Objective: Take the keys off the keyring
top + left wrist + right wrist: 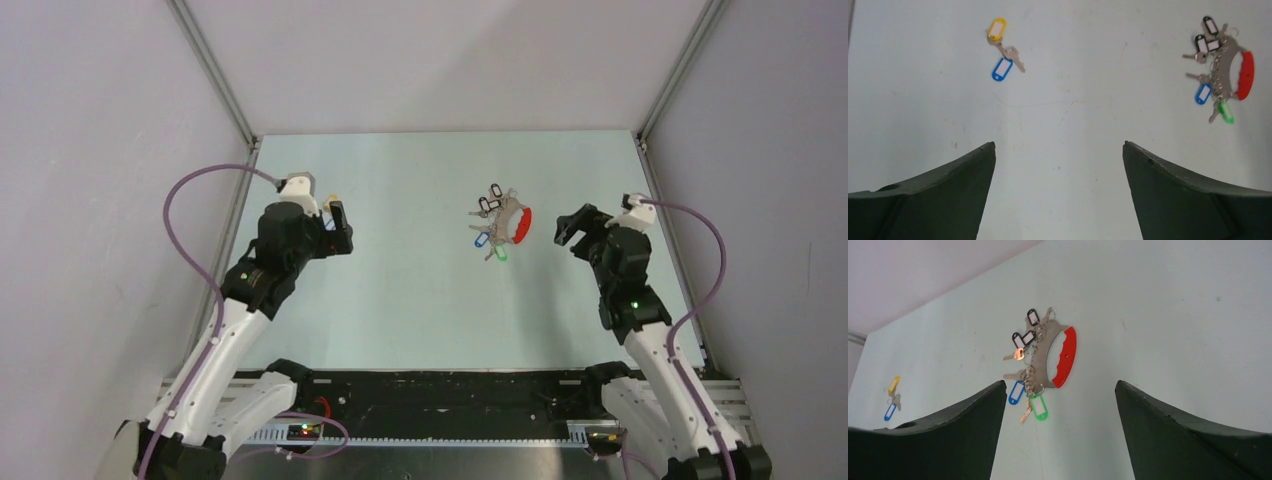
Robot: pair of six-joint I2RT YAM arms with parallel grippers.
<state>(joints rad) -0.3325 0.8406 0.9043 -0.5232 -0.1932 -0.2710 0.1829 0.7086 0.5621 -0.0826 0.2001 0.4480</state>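
Two loose keys [1004,52], tagged yellow and blue, lie well apart from the keyring [1246,75]. Overhead, the left gripper [1059,143] mostly hides them. It and the right gripper [1061,381] gape empty. Tag labels are too small to read.

- The tabletop [420,300] is overlooked from high beyond its 6 o'clock edge, far off, facing 12 o'clock.
- From each wrist it is viewed low and near, framed between that wrist's own fingers [938,195].
- The keyring [1066,357] is shared by all three views.
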